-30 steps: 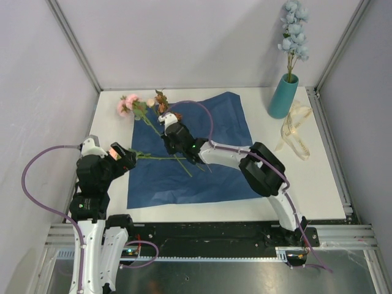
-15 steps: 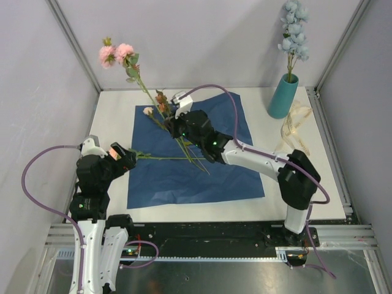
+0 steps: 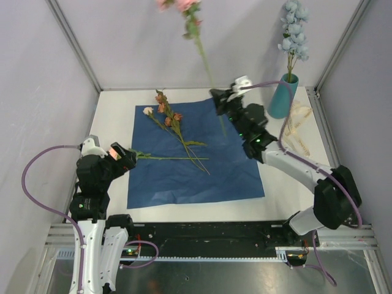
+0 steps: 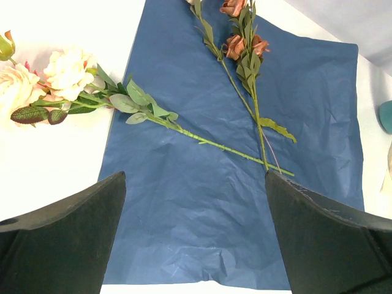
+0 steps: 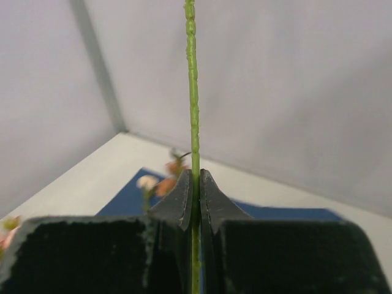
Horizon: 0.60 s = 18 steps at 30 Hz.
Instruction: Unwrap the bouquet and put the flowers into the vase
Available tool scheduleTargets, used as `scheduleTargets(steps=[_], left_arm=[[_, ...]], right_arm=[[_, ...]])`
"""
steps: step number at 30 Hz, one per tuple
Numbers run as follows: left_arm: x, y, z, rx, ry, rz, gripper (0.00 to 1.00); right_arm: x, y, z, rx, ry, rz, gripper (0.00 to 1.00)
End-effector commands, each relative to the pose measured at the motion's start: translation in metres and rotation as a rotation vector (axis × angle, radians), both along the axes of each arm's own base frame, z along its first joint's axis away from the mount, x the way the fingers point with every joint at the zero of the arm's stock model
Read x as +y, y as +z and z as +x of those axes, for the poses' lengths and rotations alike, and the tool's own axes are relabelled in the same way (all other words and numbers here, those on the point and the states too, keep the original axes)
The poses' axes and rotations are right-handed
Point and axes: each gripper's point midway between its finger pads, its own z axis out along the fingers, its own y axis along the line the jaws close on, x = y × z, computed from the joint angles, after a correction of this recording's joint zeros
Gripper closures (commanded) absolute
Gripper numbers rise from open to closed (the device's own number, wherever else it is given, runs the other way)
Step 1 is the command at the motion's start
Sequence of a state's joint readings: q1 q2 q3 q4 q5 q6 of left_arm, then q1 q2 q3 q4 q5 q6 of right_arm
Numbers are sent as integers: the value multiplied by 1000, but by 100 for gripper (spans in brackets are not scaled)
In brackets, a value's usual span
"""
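Although its blooms ran partly out of view, the pink artificial rose's long green stem (image 3: 205, 61) stood near upright in the clenched right claw (image 3: 220, 100), the tall slim teal-green vase (image 3: 283, 97) just to that claw's right near the bench's (image 3: 113, 116) back corner. Its mouth, seemingly crowded by a pale blue blossom stem (image 3: 293, 55), left scant room; the released left claw (image 3: 120, 157) hung well apart over dark blue tissue paper (image 3: 202, 174).
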State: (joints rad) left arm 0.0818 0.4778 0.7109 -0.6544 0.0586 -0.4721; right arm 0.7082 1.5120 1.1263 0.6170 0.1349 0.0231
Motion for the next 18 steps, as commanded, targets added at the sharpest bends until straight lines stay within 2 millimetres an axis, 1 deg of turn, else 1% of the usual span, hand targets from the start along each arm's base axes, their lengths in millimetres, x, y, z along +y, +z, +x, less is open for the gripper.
scheduleTargets(steps=[1, 2, 4, 6, 7, 12, 14, 15, 16, 18], left_arm=[[2, 18, 3, -46, 11, -4, 0], [2, 18, 3, -47, 11, -4, 0], [1, 18, 3, -48, 8, -4, 0], [1, 18, 3, -47, 6, -7, 0], [1, 18, 3, -46, 6, -7, 0], [1, 18, 3, -43, 5, -5, 0], [1, 17, 3, -41, 5, -6, 0], [1, 17, 4, -38, 5, -6, 0], [1, 16, 4, -37, 6, -7, 0], [2, 16, 4, -35, 8, -8, 0]], right_arm=[[-79, 85, 1, -267, -91, 123, 100], [-96, 90, 5, -291, -119, 124, 100], [-124, 101, 10, -340, -161, 125, 100], [-149, 109, 16, -384, -192, 130, 100], [-159, 114, 17, -413, -201, 138, 100], [-213, 128, 28, -527, -287, 158, 100], [-234, 132, 31, -578, -324, 176, 100], [-247, 131, 35, -592, -345, 185, 100], [-256, 133, 35, -621, -357, 202, 100], [-276, 130, 40, -650, -380, 239, 100]])
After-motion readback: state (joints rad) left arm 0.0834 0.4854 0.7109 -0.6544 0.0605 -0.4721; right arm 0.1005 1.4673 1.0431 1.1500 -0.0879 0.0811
